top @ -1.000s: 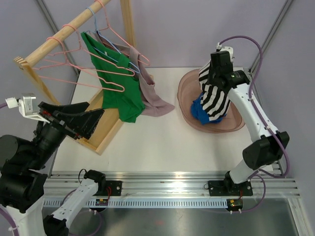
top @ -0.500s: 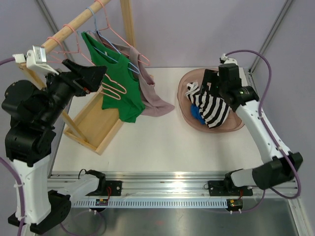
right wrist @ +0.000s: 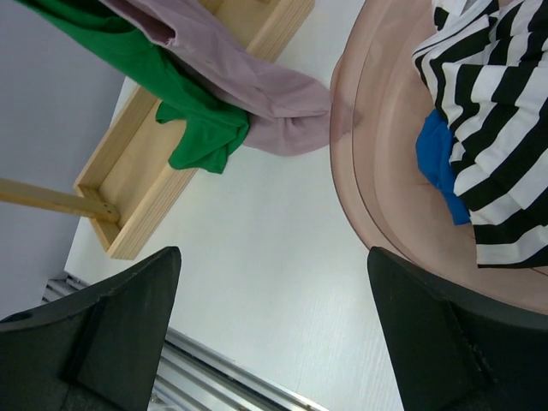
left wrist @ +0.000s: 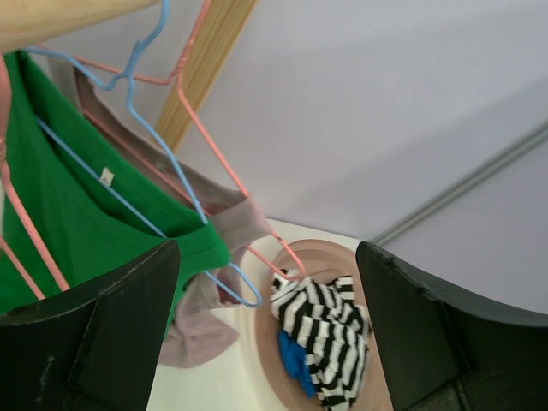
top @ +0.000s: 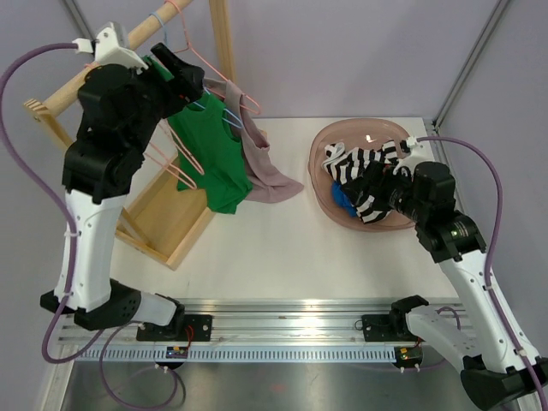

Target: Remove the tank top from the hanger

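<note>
Left gripper (top: 181,73) up high by wooden rail (top: 111,56). I see its fingers spread wide, nothing between them. Close to green tank top (top: 210,163); I can't tell if it touches. Tank top hangs on blue hanger (left wrist: 145,145) from rail. Mauve garment (top: 261,167) right beside it on pink hanger (left wrist: 214,163). Right gripper (right wrist: 274,257) released, empty, near rim of pink bowl (top: 321,167) on counter (top: 282,248). Striped garment (top: 360,163) and blue cloth (top: 342,199) lie in bowl.

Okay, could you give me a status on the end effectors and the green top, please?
Left end effector open, empty, by the rail. Right end effector open, empty, near the bowl. Green top still hanging. Mauve top crowds it.
</note>
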